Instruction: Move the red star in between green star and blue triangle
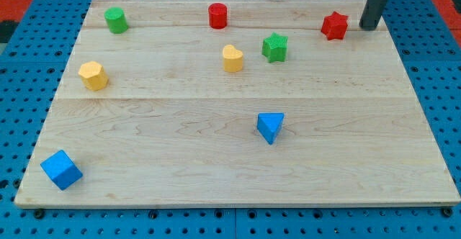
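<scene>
The red star [334,25] lies near the view's top right of the wooden board [216,181]. My tip [369,27] stands just to the right of it, a small gap apart. The green star [274,47] lies left of and slightly below the red star. The blue triangle [270,127] lies lower, near the board's middle, below the green star.
A yellow heart-shaped block [233,58] lies left of the green star. A red cylinder [217,15] and a green cylinder [115,19] sit along the top. A yellow hexagon [93,75] is at the left, a blue cube [61,169] at the bottom left.
</scene>
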`<move>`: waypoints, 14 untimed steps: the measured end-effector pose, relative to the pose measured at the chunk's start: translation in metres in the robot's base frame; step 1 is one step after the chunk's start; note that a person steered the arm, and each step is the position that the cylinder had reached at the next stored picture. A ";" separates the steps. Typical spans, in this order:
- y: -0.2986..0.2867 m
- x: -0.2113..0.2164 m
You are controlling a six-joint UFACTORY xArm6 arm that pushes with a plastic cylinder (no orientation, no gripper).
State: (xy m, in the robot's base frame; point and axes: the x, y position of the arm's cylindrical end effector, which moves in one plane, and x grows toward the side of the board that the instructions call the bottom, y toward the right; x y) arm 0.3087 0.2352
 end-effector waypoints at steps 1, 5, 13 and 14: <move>0.020 -0.012; -0.032 0.032; -0.152 0.071; -0.152 0.039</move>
